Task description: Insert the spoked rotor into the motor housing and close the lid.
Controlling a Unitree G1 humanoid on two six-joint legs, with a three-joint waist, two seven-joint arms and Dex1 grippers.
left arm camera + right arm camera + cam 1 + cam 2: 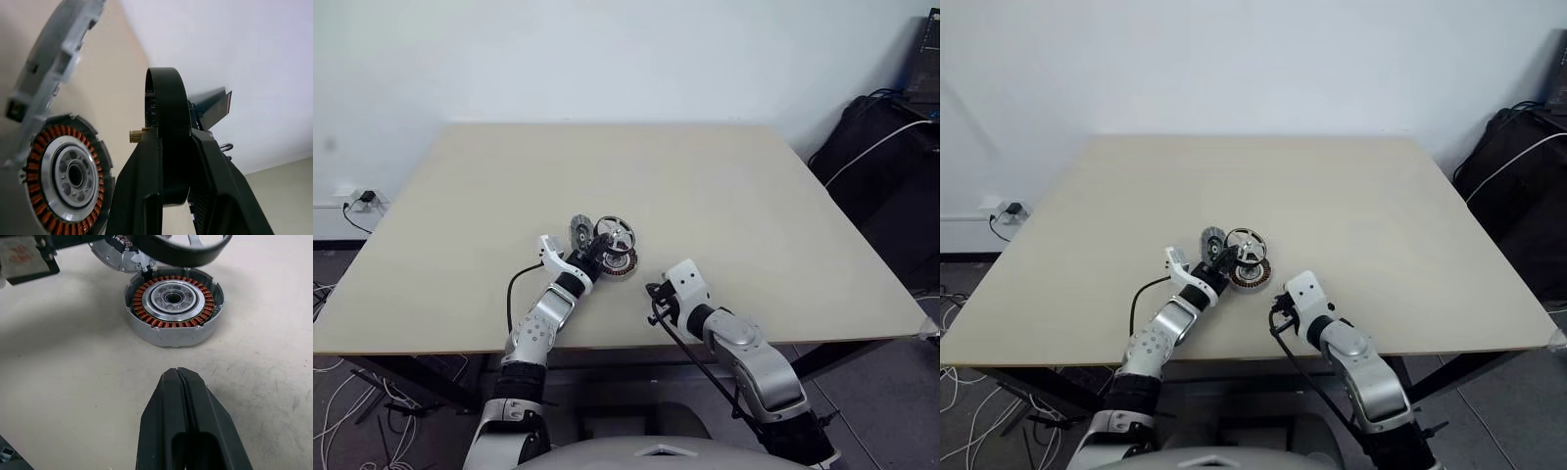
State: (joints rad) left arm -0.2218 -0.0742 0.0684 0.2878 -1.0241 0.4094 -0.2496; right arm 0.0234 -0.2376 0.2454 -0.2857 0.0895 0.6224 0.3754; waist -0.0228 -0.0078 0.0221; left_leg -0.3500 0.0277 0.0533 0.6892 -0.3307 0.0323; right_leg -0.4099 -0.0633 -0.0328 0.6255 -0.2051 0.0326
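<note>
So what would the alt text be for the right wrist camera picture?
A shallow silver motor housing with a ring of copper windings inside sits on a beige table. The shut right gripper points at it; a black spoked ring hangs over its far side.

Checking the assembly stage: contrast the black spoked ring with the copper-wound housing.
The black spoked ring is clamped at its rim in the left gripper, raised and tilted; the copper-wound housing lies flat on the table, ungripped. The ring is black with silver spokes and open gaps; the housing is a silver cup filled with copper windings around a silver centre. Both are round.
</note>
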